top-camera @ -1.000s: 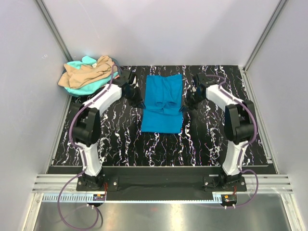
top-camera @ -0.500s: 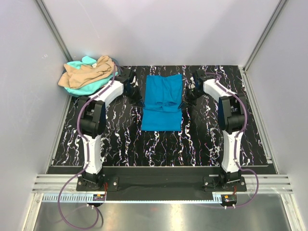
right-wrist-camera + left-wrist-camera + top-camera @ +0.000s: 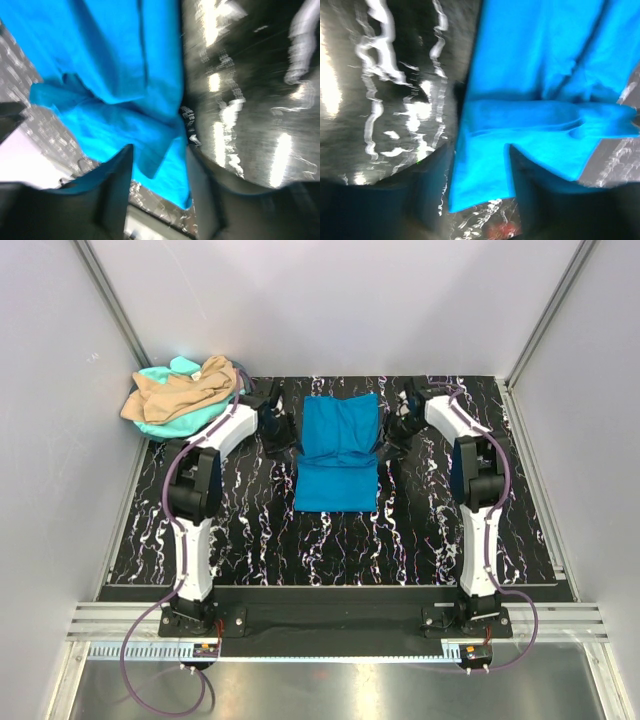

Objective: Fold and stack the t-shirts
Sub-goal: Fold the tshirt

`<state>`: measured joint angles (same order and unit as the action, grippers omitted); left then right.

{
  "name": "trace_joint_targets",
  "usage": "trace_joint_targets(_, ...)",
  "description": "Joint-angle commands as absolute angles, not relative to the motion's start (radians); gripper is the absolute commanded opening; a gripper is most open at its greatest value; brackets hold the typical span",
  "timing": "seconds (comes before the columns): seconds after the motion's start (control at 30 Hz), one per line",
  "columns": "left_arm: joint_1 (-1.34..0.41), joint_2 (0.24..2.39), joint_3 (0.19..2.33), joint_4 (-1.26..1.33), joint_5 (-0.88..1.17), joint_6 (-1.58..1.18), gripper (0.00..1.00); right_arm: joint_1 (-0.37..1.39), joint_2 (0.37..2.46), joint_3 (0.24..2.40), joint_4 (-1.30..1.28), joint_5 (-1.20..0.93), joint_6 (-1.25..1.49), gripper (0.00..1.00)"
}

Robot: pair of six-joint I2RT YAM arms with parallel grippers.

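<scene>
A bright blue t-shirt [image 3: 338,452] lies folded in a long rectangle at the middle of the table, its upper layer rumpled. My left gripper [image 3: 278,430] stands at its left edge and my right gripper [image 3: 395,430] at its right edge. In the left wrist view the left gripper [image 3: 480,187] is open, with a corner of the blue t-shirt [image 3: 530,90] lying flat between its fingers [image 3: 427,192]. In the right wrist view the right gripper [image 3: 160,187] is open too, a loose flap of the blue t-shirt [image 3: 125,75] between its fingers [image 3: 210,197].
A heap of other t-shirts sits at the back left corner, a tan one [image 3: 180,388] on top of a turquoise one [image 3: 170,425]. Grey walls close in the black marbled table [image 3: 330,550] on three sides.
Both grippers were shut at the blue shirt's sides; they have moved toward the far end and opened, letting the cloth go. The shirt's upper layer has settled.
</scene>
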<state>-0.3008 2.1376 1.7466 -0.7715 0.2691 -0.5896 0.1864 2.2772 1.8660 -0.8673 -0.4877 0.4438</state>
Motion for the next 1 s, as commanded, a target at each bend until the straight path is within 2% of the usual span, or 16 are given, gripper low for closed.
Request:
trace_joint_targets(0.0,-0.311,1.984,1.732,-0.753,0.089,-0.546,0.64,0.167,2.224,1.927,-0.94,-0.369,0.413,0.56)
trace_joint_targets(0.07,-0.331,1.893,1.659,-0.726,0.092,-0.522,0.63,0.169,2.139,1.837,-0.914,-0.365,0.413,0.57)
trace_joint_targets(0.17,-0.379,1.833,1.56,-0.655,0.165,-0.532,0.48,0.176,2.038,1.683,-0.819,-0.411,0.445,0.57)
trace_joint_targets(0.2,-0.394,1.83,1.539,-0.611,0.207,-0.54,0.39,0.179,2.016,1.649,-0.769,-0.423,0.449,0.54)
trace_joint_targets(0.27,-0.436,1.845,1.5,-0.578,0.233,-0.563,0.32,0.192,1.976,1.571,-0.721,-0.433,0.466,0.47)
trace_joint_targets(0.3,-0.446,1.856,1.496,-0.548,0.279,-0.568,0.29,0.198,1.973,1.553,-0.689,-0.44,0.469,0.34)
trace_joint_targets(0.33,-0.463,1.868,1.493,-0.537,0.297,-0.569,0.25,0.202,1.973,1.54,-0.683,-0.457,0.475,0.3)
trace_joint_targets(0.43,-0.485,1.916,1.494,-0.514,0.318,-0.572,0.24,0.227,1.997,1.528,-0.646,-0.48,0.506,0.15)
trace_joint_targets(0.63,-0.488,1.988,1.473,-0.436,0.353,-0.603,0.23,0.268,2.028,1.46,-0.497,-0.459,0.62,0.0)
trace_joint_targets(0.97,-0.486,2.084,1.514,-0.393,0.344,-0.612,0.25,0.29,2.088,1.485,-0.417,-0.334,0.672,0.0)
